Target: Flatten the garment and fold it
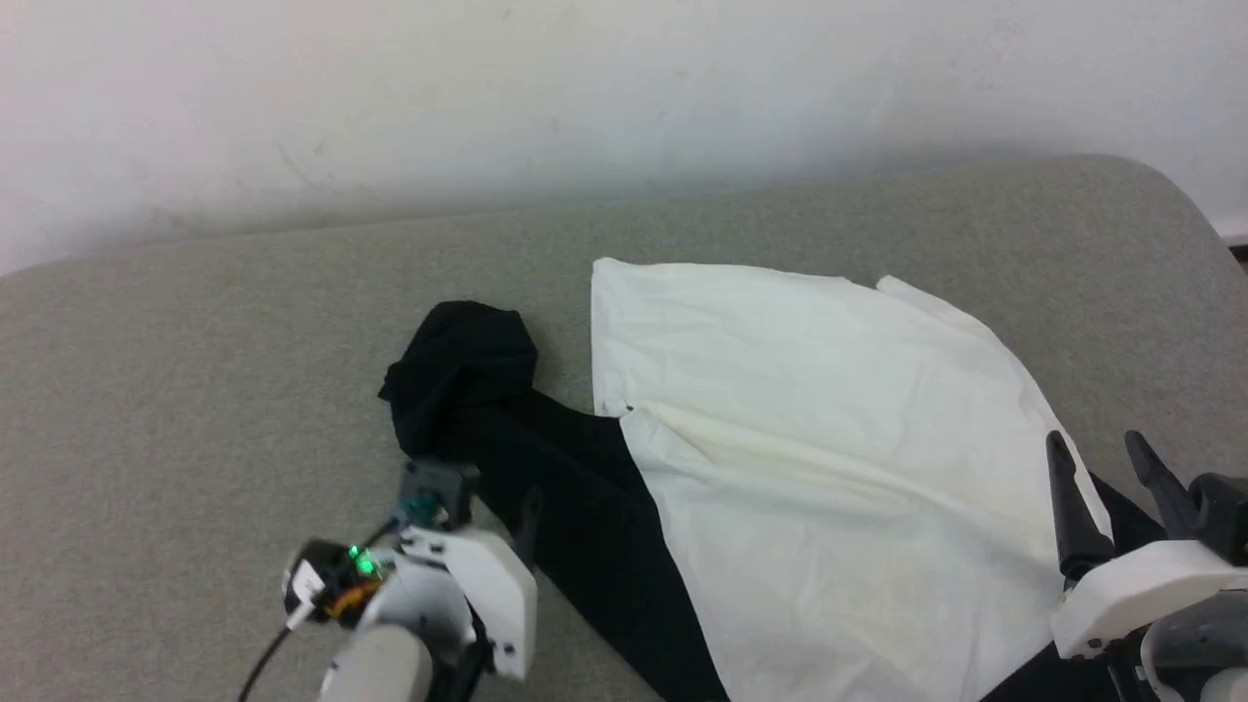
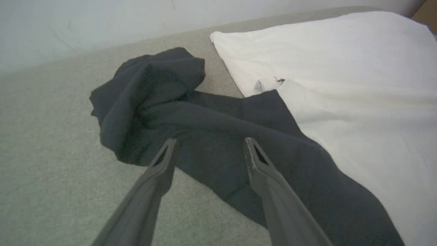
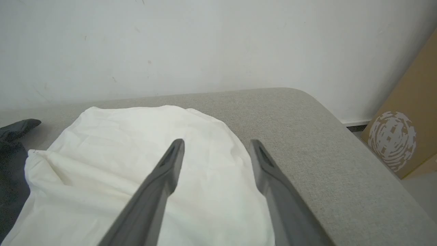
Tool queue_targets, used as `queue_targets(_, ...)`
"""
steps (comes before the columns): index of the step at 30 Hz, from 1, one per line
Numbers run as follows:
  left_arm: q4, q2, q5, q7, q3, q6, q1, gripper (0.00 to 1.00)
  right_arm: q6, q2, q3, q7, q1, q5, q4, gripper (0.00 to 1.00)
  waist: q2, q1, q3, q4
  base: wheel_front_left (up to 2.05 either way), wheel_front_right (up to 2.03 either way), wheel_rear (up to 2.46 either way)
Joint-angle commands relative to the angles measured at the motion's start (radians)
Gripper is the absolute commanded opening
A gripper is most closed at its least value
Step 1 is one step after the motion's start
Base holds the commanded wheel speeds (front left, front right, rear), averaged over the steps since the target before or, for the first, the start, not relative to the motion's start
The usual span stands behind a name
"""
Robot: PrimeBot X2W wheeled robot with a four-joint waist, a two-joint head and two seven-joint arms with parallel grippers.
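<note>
Nearest the robot, the left hand [image 2: 210, 140] is seen with its jaws spread wide and nothing held between them, poised just above the black sleeve [image 1: 561, 487] of the garment [image 1: 829, 468]. The right hand [image 1: 1094, 441] is likewise open and empty, placed at the right edge of the white body, where a strip of black cloth is partly hidden beneath it. The garment is spread on the grey table [image 1: 195, 390], with its white body lying wide but creased to the right of centre. The sleeve is laid with its long axis running diagonally from the near edge up and to the left, and is ended in a crumpled heap [image 1: 468, 361] just beyond the left fingertips [image 2: 169, 145]. That heap is judged to be the part to be drawn out next, and the left hand is plainly the nearer to it. No obstacle is seen between hand and cloth. Farther off, bare table is met by a pale wall [image 1: 585, 97], and a cardboard box [image 3: 406, 136] is seen past the table's right corner.
</note>
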State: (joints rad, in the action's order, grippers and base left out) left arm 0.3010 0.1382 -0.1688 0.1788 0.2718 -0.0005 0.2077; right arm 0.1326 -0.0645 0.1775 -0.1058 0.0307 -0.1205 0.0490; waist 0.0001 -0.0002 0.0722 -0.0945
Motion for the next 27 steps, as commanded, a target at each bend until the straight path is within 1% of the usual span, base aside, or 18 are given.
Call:
queue_targets(1, -0.049, 0.000, -0.008, 0.062, 0.016, -0.008, -0.047, 1.00, -0.002, 0.000, -0.002, -0.004, 0.009, 0.006, 0.005, 1.00, -0.0001, 0.0002, -0.024, 0.026, 0.00, 0.00, 0.00)
queue_targets(5, -0.170, -0.008, -0.028, 0.234, 0.068, -0.011, -0.156, 1.00, -0.002, 0.001, -0.007, -0.005, 0.018, 0.003, 0.006, 1.00, -0.0001, 0.0002, -0.021, 0.030, 0.00, 0.00, 0.00)
queue_targets(6, -0.170, -0.008, -0.028, 0.234, 0.068, -0.011, -0.156, 1.00, -0.002, 0.001, -0.007, -0.005, 0.018, 0.003, 0.006, 1.00, -0.0001, 0.0002, -0.021, 0.030, 0.00, 0.00, 0.00)
queue_targets(8, -0.204, -0.013, -0.037, 0.293, 0.090, -0.010, -0.193, 1.00, -0.002, 0.001, -0.010, -0.003, 0.020, 0.001, 0.004, 1.00, -0.0001, 0.0002, -0.016, 0.028, 0.00, 0.00, 0.00)
queue_targets(10, -0.223, -0.020, -0.042, 0.326, 0.104, -0.005, -0.212, 1.00, -0.002, 0.001, -0.014, 0.001, 0.016, -0.001, 0.002, 1.00, -0.0001, 0.0002, -0.003, 0.024, 0.00, 0.00, 0.00)
queue_targets(13, -0.229, -0.036, -0.050, 0.336, 0.114, 0.010, -0.212, 1.00, -0.002, 0.001, -0.014, 0.006, 0.007, -0.003, -0.002, 1.00, -0.0001, 0.0002, 0.018, 0.019, 0.00, 0.00, 0.00)
queue_targets(18, -0.186, -0.050, -0.046, 0.326, 0.115, 0.038, -0.175, 1.00, -0.002, 0.001, -0.015, 0.014, -0.007, -0.004, -0.007, 1.00, -0.0001, 0.0002, 0.053, 0.002, 0.00, 0.00, 0.00)
queue_targets(20, -0.161, -0.058, -0.068, 0.321, 0.115, 0.032, -0.163, 1.00, -0.002, 0.002, -0.013, 0.017, -0.012, -0.005, -0.009, 1.00, -0.0001, 0.0002, 0.064, -0.004, 0.00, 0.00, 0.00)
queue_targets(25, -0.079, -0.061, -0.070, 0.314, 0.134, 0.018, -0.137, 0.99, -0.002, 0.002, -0.008, 0.025, -0.022, -0.006, -0.016, 1.00, -0.0001, 0.0002, 0.080, -0.012, 0.00, 0.00, 0.00)
queue_targets(26, -0.065, -0.061, -0.076, 0.316, 0.137, 0.012, -0.135, 0.29, -0.002, 0.002, -0.009, 0.026, -0.023, -0.005, -0.017, 1.00, -0.0001, 0.0002, 0.080, -0.012, 0.00, 0.00, 0.00)
queue_targets(27, -0.055, -0.061, -0.078, 0.313, 0.139, 0.008, -0.133, 0.00, -0.002, 0.002, -0.008, 0.027, -0.024, -0.005, -0.019, 1.00, -0.0001, 0.0002, 0.079, -0.012, 0.00, 0.00, 0.00)
